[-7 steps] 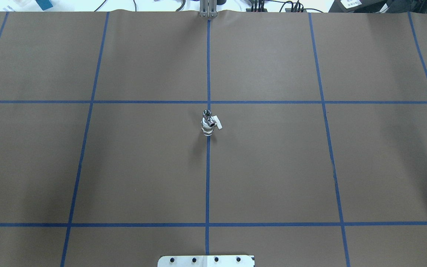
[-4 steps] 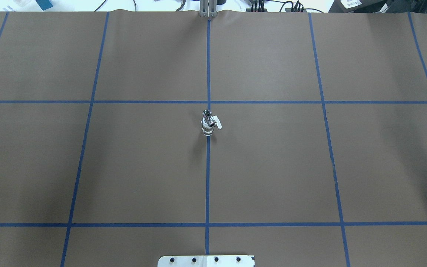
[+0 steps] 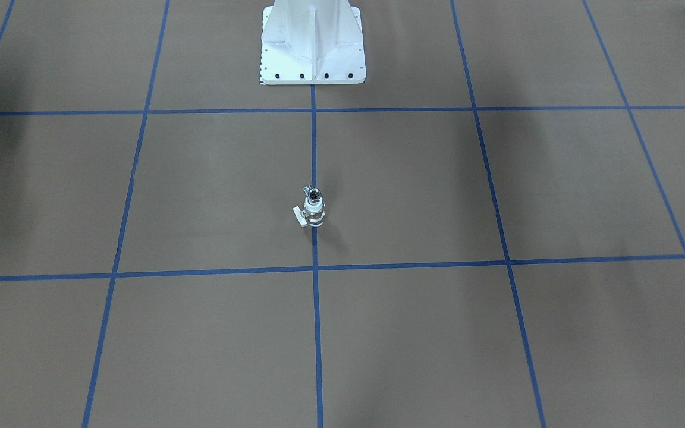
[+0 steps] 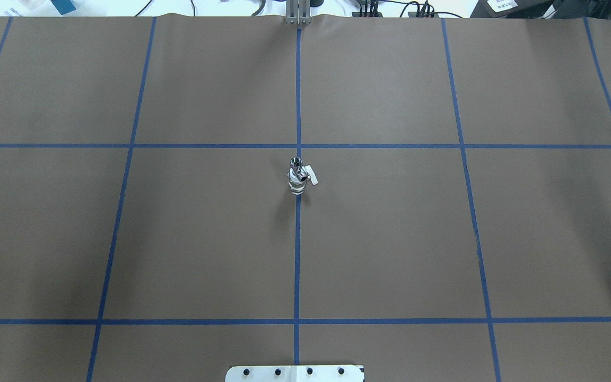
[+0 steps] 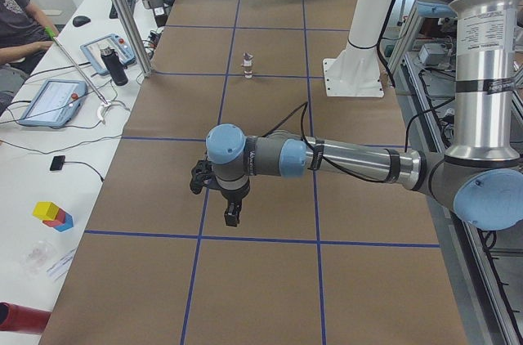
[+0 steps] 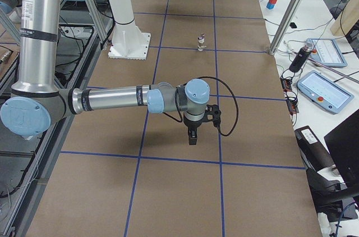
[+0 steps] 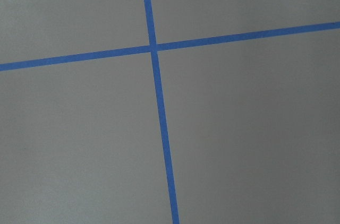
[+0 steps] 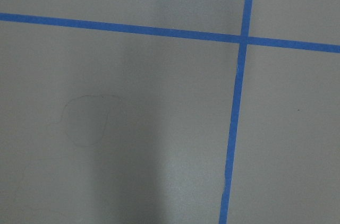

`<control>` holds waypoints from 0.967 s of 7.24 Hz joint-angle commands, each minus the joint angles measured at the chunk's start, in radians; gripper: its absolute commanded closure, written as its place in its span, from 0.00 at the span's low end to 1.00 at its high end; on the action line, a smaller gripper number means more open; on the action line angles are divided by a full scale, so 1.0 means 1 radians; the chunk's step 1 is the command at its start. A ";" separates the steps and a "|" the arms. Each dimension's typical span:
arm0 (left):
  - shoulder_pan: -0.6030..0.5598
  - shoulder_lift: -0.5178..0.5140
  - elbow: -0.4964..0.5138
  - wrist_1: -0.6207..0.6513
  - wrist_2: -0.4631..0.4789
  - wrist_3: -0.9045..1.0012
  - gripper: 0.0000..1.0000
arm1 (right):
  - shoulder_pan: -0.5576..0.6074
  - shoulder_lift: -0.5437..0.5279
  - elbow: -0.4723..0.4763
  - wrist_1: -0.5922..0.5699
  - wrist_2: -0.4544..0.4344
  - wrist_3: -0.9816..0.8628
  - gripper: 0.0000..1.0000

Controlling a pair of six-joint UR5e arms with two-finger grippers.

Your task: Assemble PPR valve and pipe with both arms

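My left gripper (image 5: 233, 212) and right gripper (image 6: 192, 135) hang above the tabletop (image 4: 390, 239). I cannot tell how far either is open. Well apart from both, the PPR valve (image 4: 298, 179) stands upright on the middle blue tape line (image 4: 297, 254), with the pipe (image 3: 314, 194) on top, hollow end up.

left gripper (image 5: 233, 216) jaws: unreadable | right gripper (image 6: 192, 137) jaws: unreadable
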 commanded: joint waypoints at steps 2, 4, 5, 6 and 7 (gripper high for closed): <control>0.001 -0.003 -0.008 -0.004 0.007 -0.002 0.00 | 0.003 -0.010 0.010 0.002 0.000 -0.001 0.01; 0.000 -0.002 -0.031 0.002 0.002 -0.008 0.01 | 0.008 -0.010 0.013 0.002 -0.012 0.000 0.01; 0.000 0.003 -0.033 0.003 0.007 -0.008 0.00 | 0.008 -0.012 0.014 0.002 -0.012 0.000 0.01; 0.000 0.005 -0.033 0.002 0.007 -0.010 0.00 | 0.006 -0.013 0.013 0.005 -0.012 0.000 0.01; 0.000 0.002 -0.033 0.002 0.008 -0.014 0.00 | 0.008 -0.012 0.017 0.005 -0.012 0.000 0.01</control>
